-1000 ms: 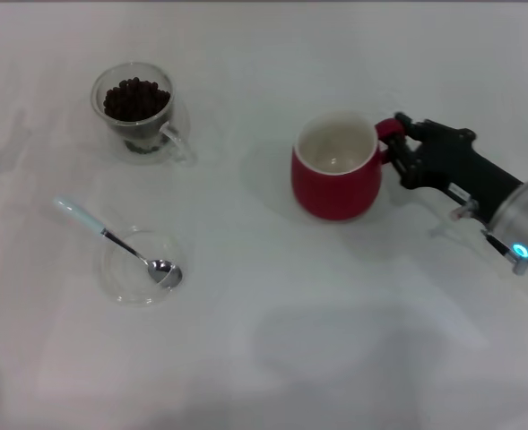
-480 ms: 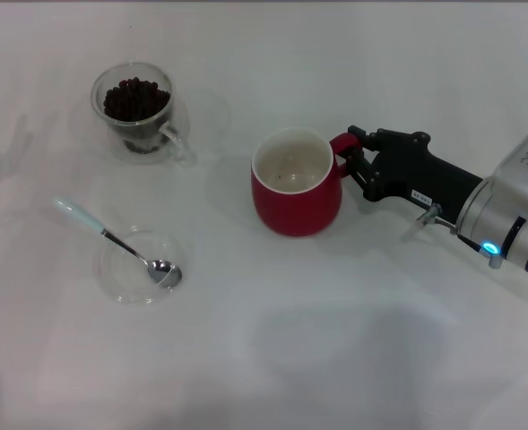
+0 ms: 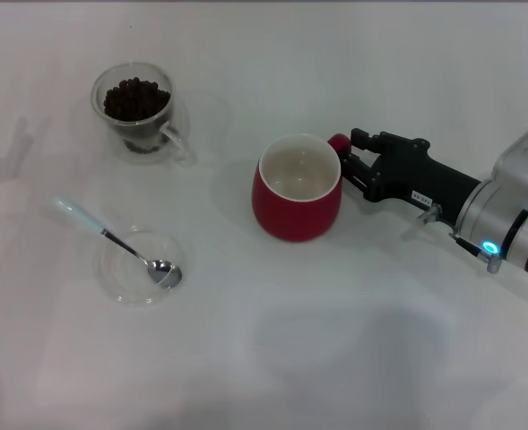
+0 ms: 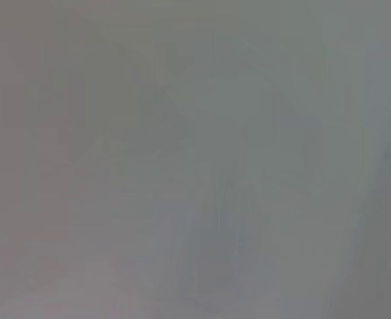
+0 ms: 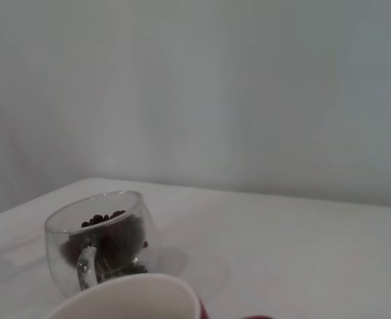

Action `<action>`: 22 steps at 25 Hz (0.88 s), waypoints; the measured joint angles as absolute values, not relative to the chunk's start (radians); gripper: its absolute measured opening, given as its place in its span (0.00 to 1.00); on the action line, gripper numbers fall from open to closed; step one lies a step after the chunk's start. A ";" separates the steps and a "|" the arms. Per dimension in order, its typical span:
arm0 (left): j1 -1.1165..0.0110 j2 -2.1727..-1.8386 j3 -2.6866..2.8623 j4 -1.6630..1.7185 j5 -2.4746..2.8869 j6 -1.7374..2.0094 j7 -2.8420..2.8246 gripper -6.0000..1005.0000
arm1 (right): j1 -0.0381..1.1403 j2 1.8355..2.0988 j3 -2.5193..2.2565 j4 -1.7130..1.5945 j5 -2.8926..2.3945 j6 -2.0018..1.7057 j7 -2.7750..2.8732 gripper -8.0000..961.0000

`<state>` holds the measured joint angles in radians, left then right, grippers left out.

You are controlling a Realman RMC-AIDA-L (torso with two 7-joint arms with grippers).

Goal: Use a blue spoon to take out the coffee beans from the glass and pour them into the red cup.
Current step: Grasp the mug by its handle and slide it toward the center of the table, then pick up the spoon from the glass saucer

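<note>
Glass (image 3: 136,107) full of coffee beans (image 3: 136,97) far left; blue spoon (image 3: 111,237) untouched on saucer (image 3: 142,266). Red cup (image 3: 298,186) mid-desk, empty. Right claw (image 3: 351,158) at its handle, grip unclear. No scooping done yet.

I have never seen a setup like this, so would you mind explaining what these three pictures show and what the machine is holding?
This is a two-armed robot. The head view looks down on a white table. The right gripper sits at the handle of the red cup, which is empty; whether it clamps the handle I cannot tell. Toward the left stands the glass of coffee beans, and nearer the robot the blue spoon rests with its bowl in a clear saucer. The right wrist view looks past the cup's rim to the glass. The left wrist view shows only plain grey, and the left arm is out of sight.
</note>
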<state>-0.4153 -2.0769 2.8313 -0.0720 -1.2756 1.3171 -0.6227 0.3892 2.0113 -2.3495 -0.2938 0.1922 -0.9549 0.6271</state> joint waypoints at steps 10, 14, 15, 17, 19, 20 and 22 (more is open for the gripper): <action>-0.413 -2.076 2.827 -0.070 -1.281 1.316 -0.630 0.85 | 0.382 1.980 -2.352 -0.213 0.138 -1.089 0.798 0.69; -0.417 -2.076 2.821 -0.070 -1.295 1.306 -0.634 0.85 | 0.377 1.958 -2.352 -0.114 0.088 -1.233 0.878 0.85; -0.417 -2.075 2.821 -0.070 -1.296 1.306 -0.635 0.85 | 0.372 1.955 -2.350 -0.083 0.087 -1.274 0.891 0.89; -0.417 -2.075 2.823 -0.069 -1.296 1.308 -0.653 0.85 | 0.356 1.950 -2.342 -0.023 0.105 -1.354 0.904 0.90; -0.412 -2.074 2.826 -0.070 -1.296 1.313 -0.739 0.85 | 0.328 1.945 -2.322 0.032 0.170 -1.436 0.904 0.90; -0.407 -2.072 2.827 -0.074 -1.294 1.313 -0.800 0.85 | 0.310 1.945 -2.299 0.046 0.211 -1.458 0.894 0.90; -0.390 -2.065 2.834 -0.101 -1.278 1.312 -1.028 0.85 | 0.266 1.950 -2.232 0.060 0.313 -1.498 0.843 0.91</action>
<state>-0.3900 -2.0650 2.8335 -0.1006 -1.2780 1.3122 -1.0275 0.2659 1.9495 -2.2324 0.0602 0.3127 -1.4976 0.8433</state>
